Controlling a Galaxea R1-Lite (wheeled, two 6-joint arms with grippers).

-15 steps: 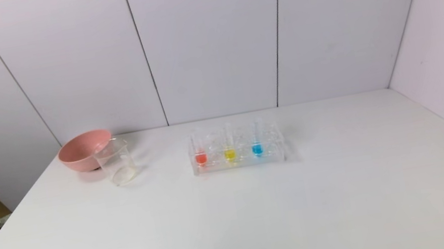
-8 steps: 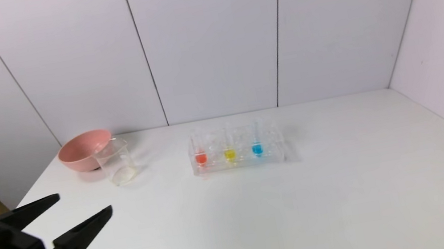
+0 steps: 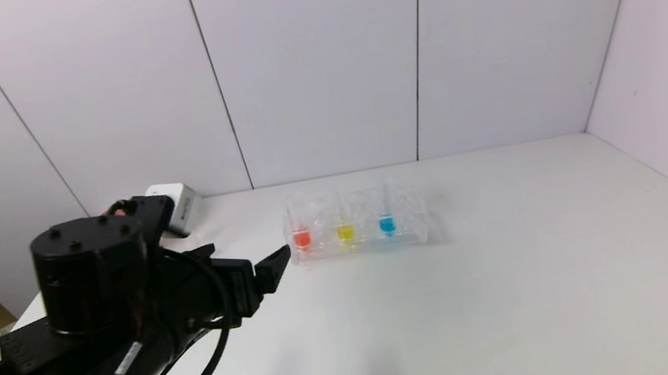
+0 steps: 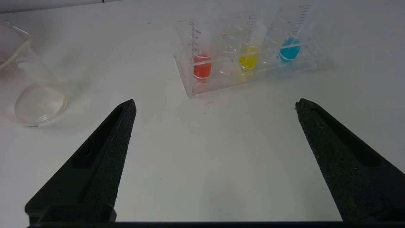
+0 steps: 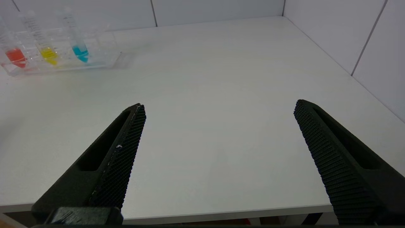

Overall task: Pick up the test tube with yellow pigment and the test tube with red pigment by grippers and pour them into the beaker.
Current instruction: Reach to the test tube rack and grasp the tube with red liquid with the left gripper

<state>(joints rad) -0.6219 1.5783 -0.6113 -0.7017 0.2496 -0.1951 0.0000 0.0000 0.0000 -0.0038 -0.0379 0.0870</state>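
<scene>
My jaws stood wide apart; the rack lay ahead between them, the beaker beyond one.

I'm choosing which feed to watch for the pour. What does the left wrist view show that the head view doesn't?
Only the left wrist view shows the beaker; in the head view the left arm blocks it. Only the head view shows the left gripper from outside, near the rack's red end. Both show the rack holding the red tube, yellow tube and blue tube.

I see my left arm: black cylindrical housing with screws, looping black cables, white camera box, pointed textured pincer tips.
</scene>
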